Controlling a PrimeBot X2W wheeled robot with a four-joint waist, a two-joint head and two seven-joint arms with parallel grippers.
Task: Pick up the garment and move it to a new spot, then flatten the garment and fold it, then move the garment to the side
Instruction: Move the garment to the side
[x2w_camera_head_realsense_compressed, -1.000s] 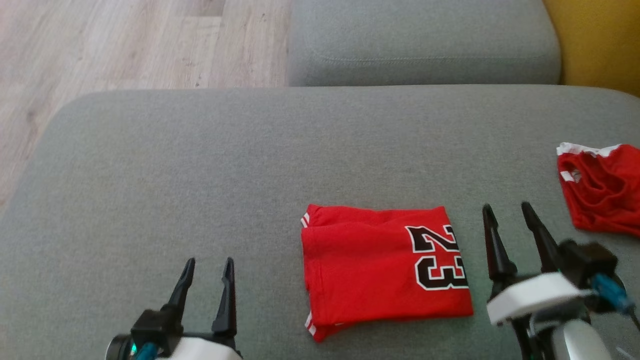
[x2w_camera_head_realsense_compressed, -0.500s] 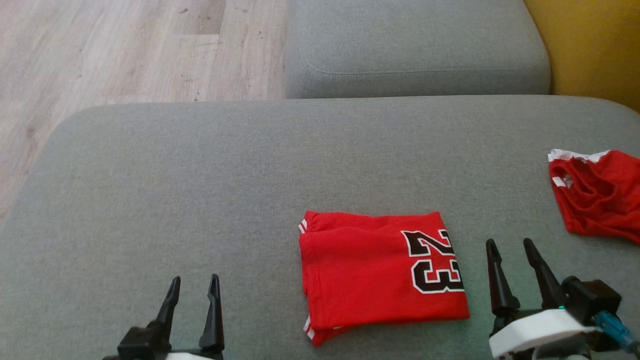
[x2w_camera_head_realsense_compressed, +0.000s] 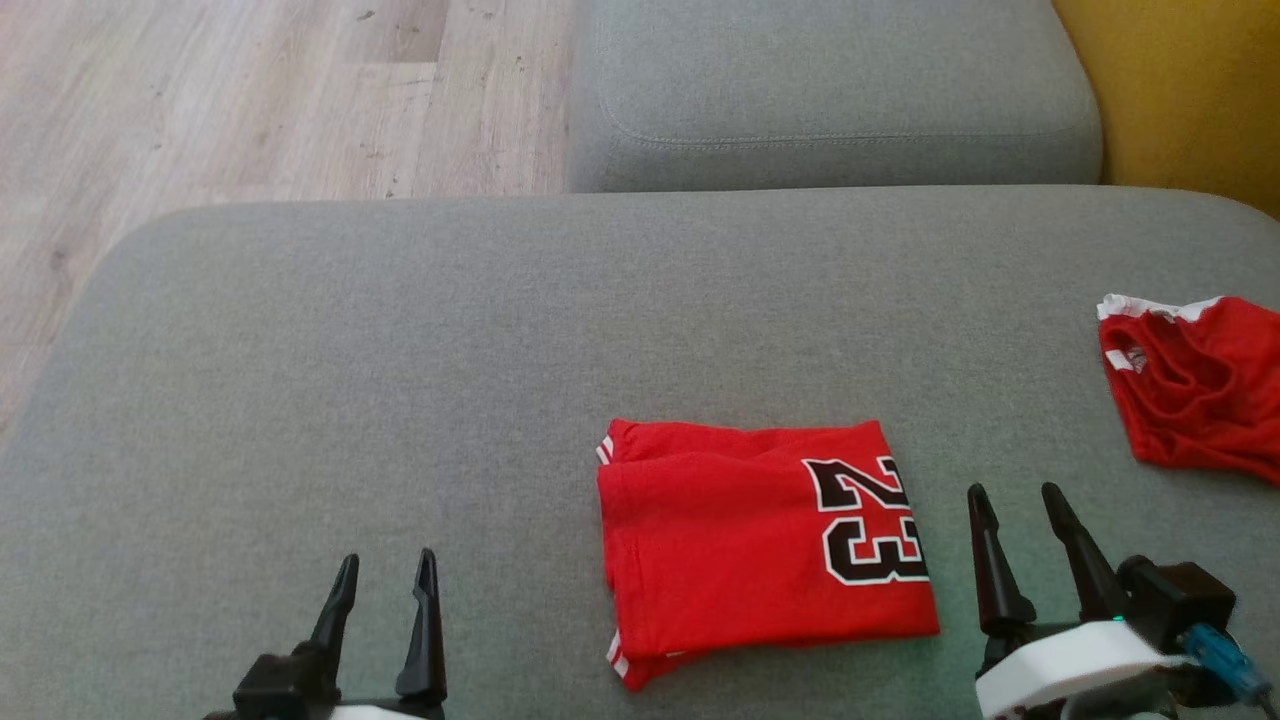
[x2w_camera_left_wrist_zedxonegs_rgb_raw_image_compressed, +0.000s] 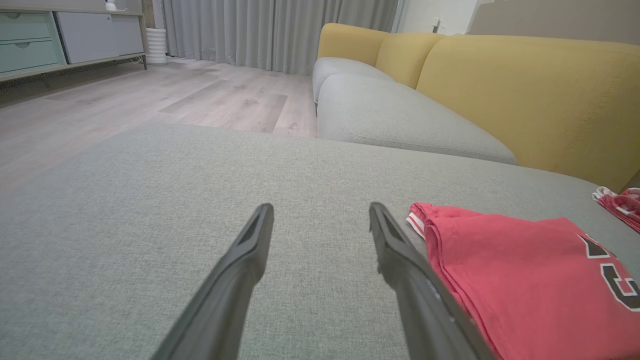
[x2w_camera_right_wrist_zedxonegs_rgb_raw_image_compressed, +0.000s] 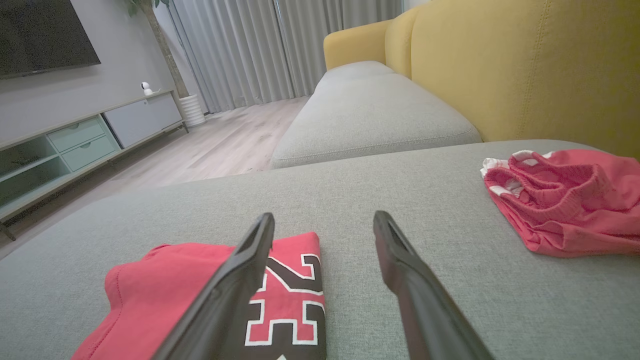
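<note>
garment: I see the red garment (x2w_camera_head_realsense_compressed: 765, 545) folded into a flat rectangle, black "23" facing up. It lies on the grey seat cushion (x2w_camera_head_realsense_compressed: 400, 350), low and right of centre in my head view, between my two grippers.
garment edges: the number sits at the end toward my right gripper; the white-striped hems are at the end toward my left.
left gripper: the left gripper (x2w_camera_head_realsense_compressed: 389, 557) has its fingers spread wide with nothing between them. It is over bare grey fabric, well apart from the garment's striped end.
left wrist check: one finger lines up beside the striped corner; I see no contact.
right gripper: the right gripper (x2w_camera_head_realsense_compressed: 1011, 489) is also spread wide and empty, just beside the numbered end of the garment.
right wrist check: one finger crosses in front of the "23"; I can't tell if it touches the cloth.
crumpled cloth: a bunched red crumpled cloth (x2w_camera_head_realsense_compressed: 1195, 400) with white trim lies at the right edge of the same cushion, well apart from the folded piece.
surroundings: a far cushion (x2w_camera_head_realsense_compressed: 840, 90) lies beyond, a yellow backrest (x2w_camera_head_realsense_compressed: 1180, 90) upper right, pale wood floor (x2w_camera_head_realsense_compressed: 250, 100) upper left.
room: grey curtains (x2w_camera_right_wrist_zedxonegs_rgb_raw_image_compressed: 240, 50) and a low cabinet (x2w_camera_right_wrist_zedxonegs_rgb_raw_image_compressed: 90, 135) in the right wrist view.
</note>
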